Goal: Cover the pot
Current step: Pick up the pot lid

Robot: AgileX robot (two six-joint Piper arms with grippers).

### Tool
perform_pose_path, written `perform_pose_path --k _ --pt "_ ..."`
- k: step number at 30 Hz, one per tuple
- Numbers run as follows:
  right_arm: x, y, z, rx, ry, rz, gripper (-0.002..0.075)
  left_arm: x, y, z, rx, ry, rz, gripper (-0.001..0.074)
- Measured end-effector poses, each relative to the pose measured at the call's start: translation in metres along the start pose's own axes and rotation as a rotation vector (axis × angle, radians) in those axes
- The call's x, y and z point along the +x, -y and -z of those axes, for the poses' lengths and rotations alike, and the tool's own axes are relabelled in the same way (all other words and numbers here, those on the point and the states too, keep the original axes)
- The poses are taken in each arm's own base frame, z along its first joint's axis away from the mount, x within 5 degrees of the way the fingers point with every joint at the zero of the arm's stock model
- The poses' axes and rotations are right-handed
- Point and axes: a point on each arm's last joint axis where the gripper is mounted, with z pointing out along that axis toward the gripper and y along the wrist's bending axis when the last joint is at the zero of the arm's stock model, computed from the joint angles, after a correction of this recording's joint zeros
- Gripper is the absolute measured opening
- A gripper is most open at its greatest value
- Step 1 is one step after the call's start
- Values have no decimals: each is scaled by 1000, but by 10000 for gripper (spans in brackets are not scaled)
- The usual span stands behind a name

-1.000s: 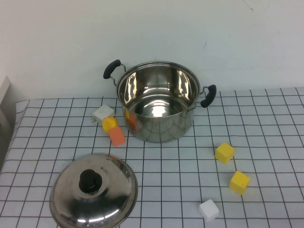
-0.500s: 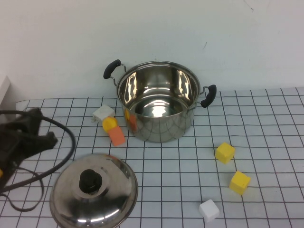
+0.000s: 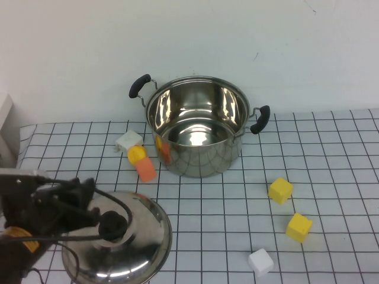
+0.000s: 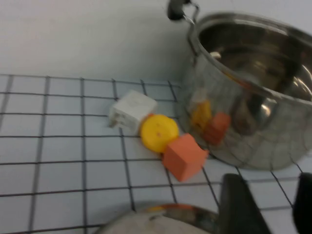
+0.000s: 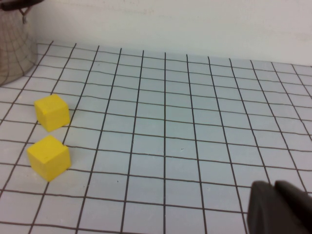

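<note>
While the pot [image 3: 198,125] sits uncovered at the far middle of the table [image 3: 331,154], near the wall, my left gripper [image 3: 89,204] hangs over the near-left corner, right above the lid [image 3: 118,239]. Pot is upright, nothing in it, black handles at far-left and right.

Lid lies dome-up on the table, well apart from the pot, black knob [image 3: 113,225] on top. Left fingers [image 4: 234,207] are spread apart and hold nothing; in the left wrist view their dark tips sit just over the lid's rim, and the high view puts them just left of the knob. Can't tell whether they touch the lid.

Just left of the pot: white cube [image 3: 128,141], yellow round piece [image 3: 137,154] and orange block [image 3: 145,170], packed in a touching row running toward me. Orange block is closest to the pot wall but apart from it; their reflections show on the steel.

Right side of the table: two yellow cubes [image 3: 280,190] [image 3: 299,227] near each other, a second white cube [image 3: 260,261] at the near edge.

My right gripper [image 5: 278,207] is out of the high view; its wrist camera shows only dark finger tips low over bare table, right of the yellow cubes. It's shut on nothing.
</note>
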Motion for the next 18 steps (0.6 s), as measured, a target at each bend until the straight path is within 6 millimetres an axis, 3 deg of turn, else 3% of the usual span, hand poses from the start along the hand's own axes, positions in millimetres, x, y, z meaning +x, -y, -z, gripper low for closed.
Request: perform_pose_path --k 3,6,15,18 --pt "0 0 0 0 0 0 10 13 2 -6 64 -20 -35 388" --pt "0 0 0 0 0 0 10 31 -1 -12 85 -73 -62 508" --pt "0 0 0 0 0 0 10 85 -17 -21 25 -269 -41 556" --pt "0 0 0 0 0 0 10 93 -17 -24 11 -273 -62 557"
